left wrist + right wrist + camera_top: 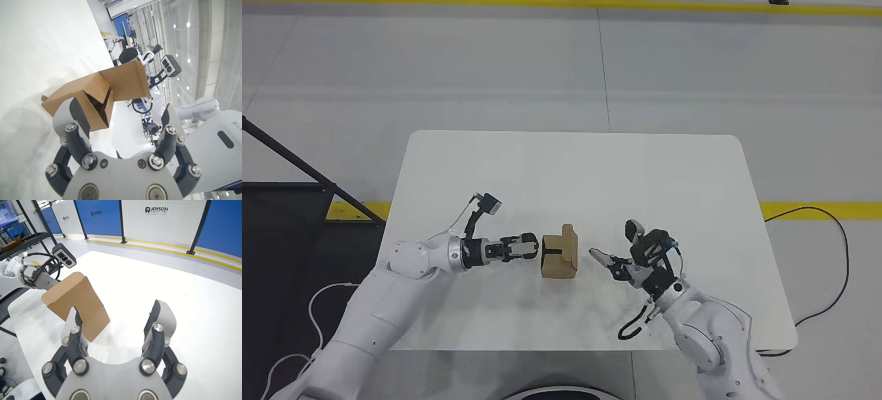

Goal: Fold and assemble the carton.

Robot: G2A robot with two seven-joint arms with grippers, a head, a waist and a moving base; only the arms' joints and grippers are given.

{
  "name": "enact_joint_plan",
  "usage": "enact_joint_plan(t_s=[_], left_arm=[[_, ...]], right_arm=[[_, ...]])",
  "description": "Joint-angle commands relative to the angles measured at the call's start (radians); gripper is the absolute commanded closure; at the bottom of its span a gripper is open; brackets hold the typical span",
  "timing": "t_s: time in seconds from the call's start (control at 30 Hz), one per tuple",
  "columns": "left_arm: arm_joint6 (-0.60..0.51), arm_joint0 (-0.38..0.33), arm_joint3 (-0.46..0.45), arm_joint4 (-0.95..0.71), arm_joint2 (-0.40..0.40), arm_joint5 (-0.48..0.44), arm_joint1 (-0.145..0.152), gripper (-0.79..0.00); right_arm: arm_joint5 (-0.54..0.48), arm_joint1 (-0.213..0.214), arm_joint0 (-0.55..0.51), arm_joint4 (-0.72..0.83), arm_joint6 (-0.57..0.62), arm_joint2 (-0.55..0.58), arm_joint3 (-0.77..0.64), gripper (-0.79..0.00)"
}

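On the desk (642, 170), near its front, the carton (561, 252) sits, one flap (124, 81) standing open. Left jaws spread just beside one end; right jaws spread near the other, both empty. Likely flap-closing stage: next, brace one side, push flap down.

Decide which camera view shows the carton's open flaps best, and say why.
The left wrist view: the carton is close, showing its open end, the dark gap between flaps and one raised flap. The right wrist view shows a plain outer wall; the top view shows it small, from above.
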Motion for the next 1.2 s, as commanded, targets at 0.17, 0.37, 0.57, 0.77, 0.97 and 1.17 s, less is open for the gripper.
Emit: enact_joint_plan(t_s=[0.17,0.37,0.57,0.77,0.97,1.17], left_arm=[[0.001,-0.011,0.014,-0.006,0.016,-0.001,-0.006,-0.785],[0.005,-0.015,0.02,-0.007,0.025,-0.005,-0.009,-0.785],[0.006,-0.019,0.028,-0.022,0.035,-0.006,-0.013,-0.785],[0.028,-0.013,0.038,-0.059,0.028,-0.028,-0.015,-0.785],[0.026,-0.004,0.034,-0.076,0.017,-0.026,-0.009,-0.785],[0.023,-0.002,0.03,-0.07,0.018,-0.023,-0.006,-0.785]], right_arm=[[0.025,-0.007,0.054,-0.018,0.043,-0.056,0.02,-0.69],[0.053,-0.012,0.076,-0.047,0.077,-0.095,0.025,-0.699],[0.078,-0.018,0.102,-0.067,0.101,-0.133,0.034,-0.693],[0.097,-0.024,0.131,-0.066,0.115,-0.159,0.053,-0.696],[0.107,-0.028,0.149,-0.074,0.133,-0.179,0.065,-0.702],[0.127,-0.036,0.177,-0.085,0.159,-0.212,0.084,-0.699]])
